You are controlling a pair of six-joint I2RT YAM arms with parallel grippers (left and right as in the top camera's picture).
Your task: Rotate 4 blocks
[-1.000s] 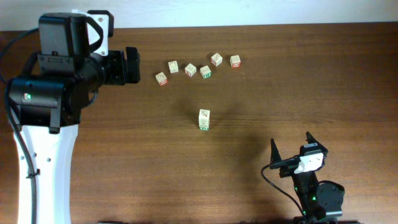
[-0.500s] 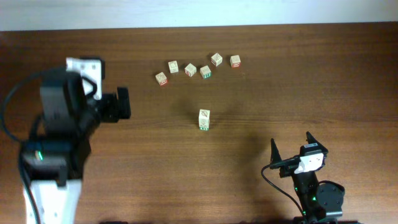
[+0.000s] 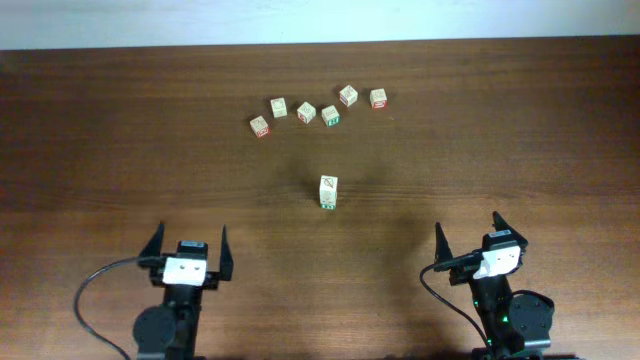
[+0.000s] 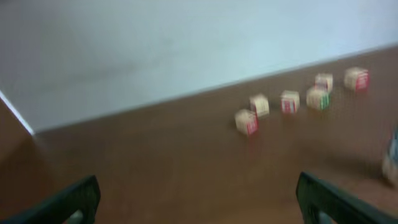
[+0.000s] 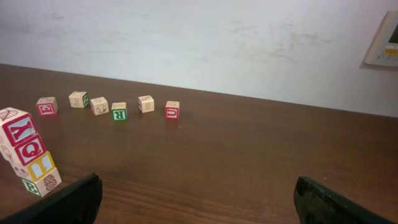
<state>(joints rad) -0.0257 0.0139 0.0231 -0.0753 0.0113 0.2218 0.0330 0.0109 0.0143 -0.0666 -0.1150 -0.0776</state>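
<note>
Blocks of the task stand as one stack of four blocks [image 3: 328, 192] on the table [image 3: 480, 130]. It is ahead of both grippers and between them: forward and to the right of the left gripper [image 3: 189, 240], forward and to the left of the right gripper [image 3: 468, 228], and well apart from each.

In the right wrist view the stack [image 5: 25, 152] sits at the far left. Its cubes are twisted a little against one another, with a red Y on top, a red Q below, then a yellow letter, then a green-marked cube at the bottom.

Beyond the stack lies a row of six loose cubes [image 3: 306, 112]. Both grippers have their jaws spread wide and hold nothing. The left wrist view is blurred.
</note>
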